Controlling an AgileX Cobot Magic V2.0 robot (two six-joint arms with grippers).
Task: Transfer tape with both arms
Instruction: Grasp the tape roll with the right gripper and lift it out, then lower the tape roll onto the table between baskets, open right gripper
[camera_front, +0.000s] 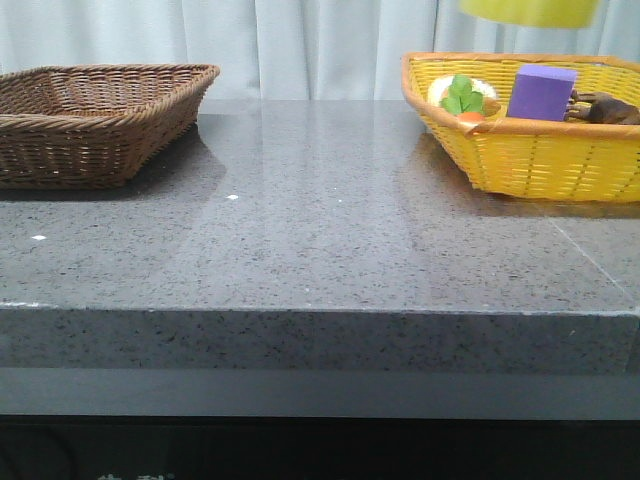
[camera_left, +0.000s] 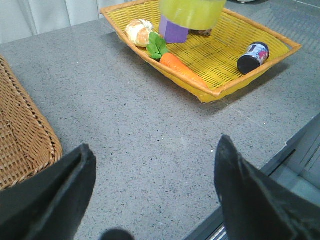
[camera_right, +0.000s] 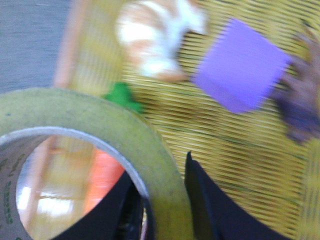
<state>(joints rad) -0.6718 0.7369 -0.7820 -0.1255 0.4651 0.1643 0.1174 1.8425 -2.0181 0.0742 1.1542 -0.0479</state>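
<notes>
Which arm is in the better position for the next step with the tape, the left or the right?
The right. Its end effector is shut on the tape, lifted above the yellow basket. The left end effector is open and empty over the table.

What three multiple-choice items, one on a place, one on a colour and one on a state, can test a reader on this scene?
1. Where is the tape?
A. in the brown basket
B. held above the yellow basket
C. flat on the table

2. What colour is the block?
A. purple
B. red
C. green

3. How are the left gripper's fingers?
A. shut on the carrot
B. shut on the tape
C. spread apart, holding nothing

Answers:
1 B: the right wrist view shows the right gripper with a finger on each side of the roll's wall, over the yellow basket.
2 A: the block is purple in all three views.
3 C: in the left wrist view only bare table shows between the fingers.
</notes>
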